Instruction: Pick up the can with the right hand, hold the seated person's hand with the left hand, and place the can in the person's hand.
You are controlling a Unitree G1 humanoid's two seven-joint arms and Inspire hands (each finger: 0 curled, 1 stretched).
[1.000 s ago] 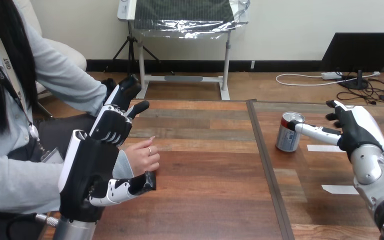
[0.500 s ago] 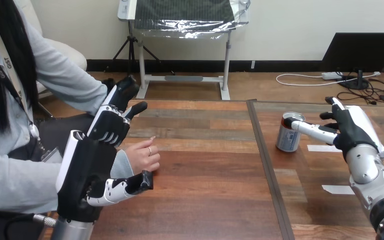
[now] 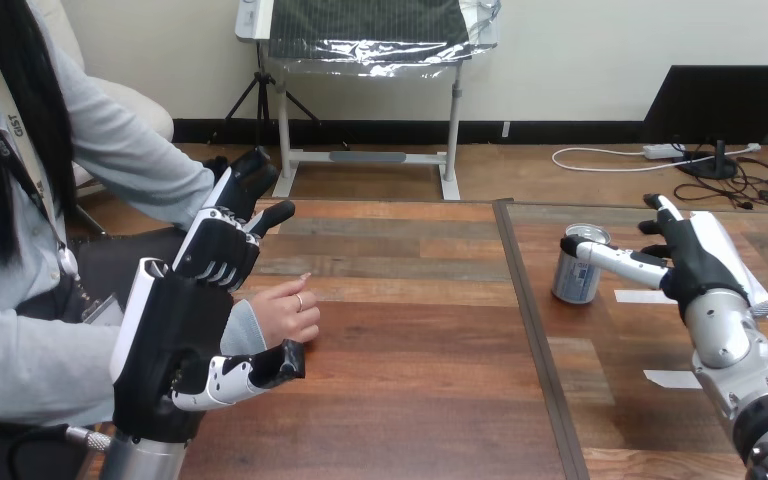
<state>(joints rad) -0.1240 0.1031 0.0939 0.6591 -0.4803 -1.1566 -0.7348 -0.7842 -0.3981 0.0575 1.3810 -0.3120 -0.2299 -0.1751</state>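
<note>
Can [image 3: 575, 265]: stands upright on the right section of the wooden table [image 3: 410, 350], just right of the dark seam [image 3: 532, 330] splitting the surface in two and just left of a white tape strip [image 3: 643, 296]; well apart from the person's hand [image 3: 285, 312].

Surface, head view: brown planks with grain running left to right. Second tape strip [image 3: 672, 379]: lies nearer the front edge, beside the silver right forearm [image 3: 720, 330].

Right hand [image 3: 690, 255]: hovers to the right of the can, released, fingers straight. Stretches one digit leftward to the can's upper rim, tip touching or nearly so; cannot tell which.

Left hand [image 3: 195, 330]: stands on edge over the table's left side, unclenched. Extends its fingers past the far side of the person's hand and curves its thumb [image 3: 260, 370] along the near side, bracketing without closing. Contact at the thumb tip: cannot tell.

Person's hand: rests loosely curled on the left section, between the left hand's fingers and thumb.

Against the frame one second ago: right hand sits slightly farther left and farther up the table, forearm shifted with it, stretched digit remaining at the rim. Can keeps its place. Left hand sits marginally to the left. Person's hand: unchanged.
</note>
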